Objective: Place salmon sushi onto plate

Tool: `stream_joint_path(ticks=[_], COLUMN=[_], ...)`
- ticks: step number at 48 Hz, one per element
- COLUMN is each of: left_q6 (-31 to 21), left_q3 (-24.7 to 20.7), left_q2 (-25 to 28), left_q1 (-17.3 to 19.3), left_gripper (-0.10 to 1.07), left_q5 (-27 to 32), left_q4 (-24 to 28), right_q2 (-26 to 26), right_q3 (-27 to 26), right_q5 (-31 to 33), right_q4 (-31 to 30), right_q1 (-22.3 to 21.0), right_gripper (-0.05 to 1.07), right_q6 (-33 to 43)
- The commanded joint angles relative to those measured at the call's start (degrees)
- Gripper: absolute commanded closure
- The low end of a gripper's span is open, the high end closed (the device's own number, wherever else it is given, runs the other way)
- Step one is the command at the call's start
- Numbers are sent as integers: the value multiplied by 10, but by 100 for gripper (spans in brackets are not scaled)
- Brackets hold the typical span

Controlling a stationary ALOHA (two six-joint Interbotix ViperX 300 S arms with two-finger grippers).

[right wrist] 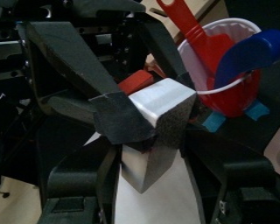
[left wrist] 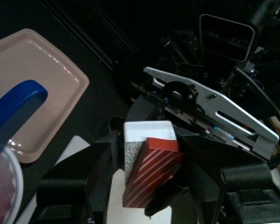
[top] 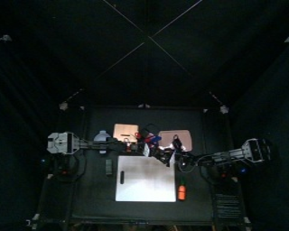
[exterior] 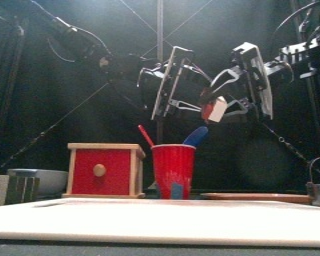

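The salmon sushi [left wrist: 156,159], a white rice block with a red-orange top, hangs in the air above the red cup [exterior: 172,170]. My left gripper [left wrist: 146,179] is shut on it, a jaw pressed against each side. My right gripper [right wrist: 154,171] faces it from the other side. Its jaws are partly shut, one on either side of the same sushi [right wrist: 166,103]. In the front view the sushi [exterior: 215,108] shows between the two arms. The plate [left wrist: 39,77], a pale pink tray, lies on the table to the right of the cup.
The red cup [right wrist: 227,66] holds a blue spoon [right wrist: 257,48] and a red utensil. A red-fronted wooden box [exterior: 105,168] stands left of it. A white board [top: 147,177] covers the table's front, with a small orange item [top: 181,191] just right of it. A metal cup [exterior: 319,181] stands at far right.
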Motion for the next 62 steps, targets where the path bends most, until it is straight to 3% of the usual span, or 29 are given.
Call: stream_joint_path(ticks=[1,18,31,45,62], left_q6=[7,58,76,111,112], left_q3=[-10,-2,33,66,123], left_q2=[-19,-35,-61,-92,-134], left_q1=[2,13,48,64,59], left_gripper=[13,13,13,13,13], left_q5=[-4,-4,-15,-45,-121], left_q4=[1,1,6,7,6], right_q2=[-9,-16,-50,-91,-40], right_q3=[-8,-7,22,59,61], right_q5=[-5,23,51,102,202], right_q4=[-3,-3,-3,-3,-38], right_q1=[0,0,-20,-115,-258], right_gripper=[60,60,60,60,58], right_q6=[-2,-4,-2,-4,-4])
